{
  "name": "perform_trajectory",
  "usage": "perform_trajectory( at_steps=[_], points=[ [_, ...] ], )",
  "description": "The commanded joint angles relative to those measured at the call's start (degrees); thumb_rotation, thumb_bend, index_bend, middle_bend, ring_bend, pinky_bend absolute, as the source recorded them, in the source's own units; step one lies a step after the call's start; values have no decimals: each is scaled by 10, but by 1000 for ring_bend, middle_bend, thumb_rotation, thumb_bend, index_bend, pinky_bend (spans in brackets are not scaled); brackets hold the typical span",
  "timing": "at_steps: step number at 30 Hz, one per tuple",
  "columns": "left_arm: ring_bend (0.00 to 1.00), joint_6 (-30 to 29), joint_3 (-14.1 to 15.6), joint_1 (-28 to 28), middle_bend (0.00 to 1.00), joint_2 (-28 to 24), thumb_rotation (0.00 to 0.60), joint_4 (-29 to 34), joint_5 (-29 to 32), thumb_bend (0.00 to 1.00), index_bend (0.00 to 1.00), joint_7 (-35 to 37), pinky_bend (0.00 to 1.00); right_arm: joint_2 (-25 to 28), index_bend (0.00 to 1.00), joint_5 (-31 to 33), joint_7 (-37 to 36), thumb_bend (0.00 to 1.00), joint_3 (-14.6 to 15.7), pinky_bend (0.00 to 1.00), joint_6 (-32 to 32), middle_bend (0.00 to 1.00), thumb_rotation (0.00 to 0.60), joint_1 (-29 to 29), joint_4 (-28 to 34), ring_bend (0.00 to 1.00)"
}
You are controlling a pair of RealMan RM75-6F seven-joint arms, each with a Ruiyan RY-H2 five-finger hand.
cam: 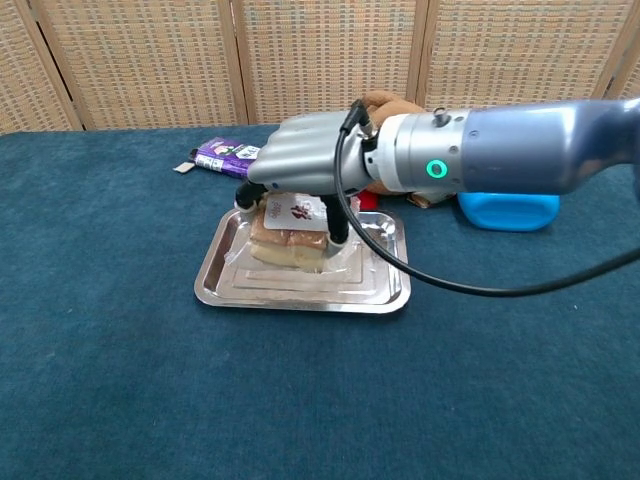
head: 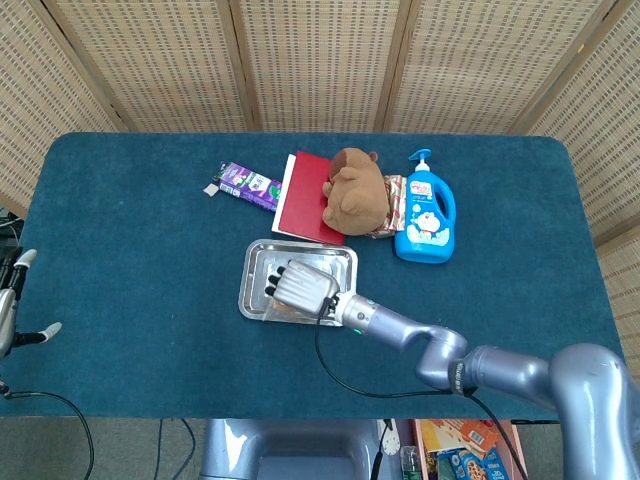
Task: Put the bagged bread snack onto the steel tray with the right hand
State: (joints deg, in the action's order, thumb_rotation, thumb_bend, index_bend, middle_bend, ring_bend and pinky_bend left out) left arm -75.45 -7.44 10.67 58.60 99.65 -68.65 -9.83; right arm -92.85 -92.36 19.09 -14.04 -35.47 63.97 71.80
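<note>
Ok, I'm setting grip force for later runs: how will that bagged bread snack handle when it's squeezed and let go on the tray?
The bagged bread snack probably squashes easily: soft slices in thin clear film. It looks light, as the right hand carries it by the fingers alone. The loose film may slide on the shiny steel tray.

Right hand (cam: pixel 305 160): silver-grey shell, black fingers, green-lit wrist ring, black cable; left hand (head: pixel 12 305) seemingly pale-tipped.

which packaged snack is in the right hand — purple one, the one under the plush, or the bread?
The bagged bread, gripped by the right hand over the steel tray; the others lie untouched behind.
</note>
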Motion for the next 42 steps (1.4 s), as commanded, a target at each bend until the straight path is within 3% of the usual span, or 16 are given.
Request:
perform_trajectory(
  at_steps=[1,3,6,7,8,17,21,23,26,31,36,42],
  points=[
    [0,3,0,1,0,-1,600,-3,4,0,0,4,0,-54,592,48,53,214,-22,582,19,577,600,26,-66,406],
    [0,7,-1,1,0,-2,600,-6,9,0,0,8,0,-59,504,69,70,142,-24,524,19,444,600,25,-75,304],
    [0,13,-2,2,0,-4,600,-10,16,0,0,13,0,-59,184,114,99,3,-34,209,15,95,600,18,-65,21],
    [0,14,-3,3,0,-5,600,-9,16,0,0,17,0,-55,93,133,106,0,-39,125,12,23,600,14,-53,0],
    [0,14,-3,3,0,-6,600,-9,15,0,0,20,0,-51,62,144,114,0,-41,100,8,4,600,13,-43,0],
    [0,7,-1,0,0,-9,600,-6,7,0,0,26,0,53,21,182,178,0,-38,46,-71,0,600,-29,110,0],
    [0,4,0,0,0,-8,600,-7,4,0,0,26,0,123,21,164,175,0,-29,42,-131,0,600,-74,176,0],
    [0,0,3,-1,0,-5,600,-9,-5,0,0,27,0,179,21,124,146,0,-9,40,-182,0,600,-118,211,0],
    [0,-5,7,-2,0,-4,600,-7,-19,0,0,29,0,236,21,63,92,0,27,39,-252,0,600,-175,203,0],
    [0,-12,12,-5,0,-6,600,-2,-35,0,0,34,0,265,21,25,-15,0,71,32,-333,0,600,-247,157,0],
    [0,-22,15,-9,0,-6,600,0,-48,0,0,36,0,257,0,6,-126,0,120,27,-438,0,600,-344,84,0],
    [0,-32,22,-12,0,-4,600,3,-66,0,0,31,0,239,0,38,-197,0,151,0,-508,0,600,-442,72,0]
  ],
)
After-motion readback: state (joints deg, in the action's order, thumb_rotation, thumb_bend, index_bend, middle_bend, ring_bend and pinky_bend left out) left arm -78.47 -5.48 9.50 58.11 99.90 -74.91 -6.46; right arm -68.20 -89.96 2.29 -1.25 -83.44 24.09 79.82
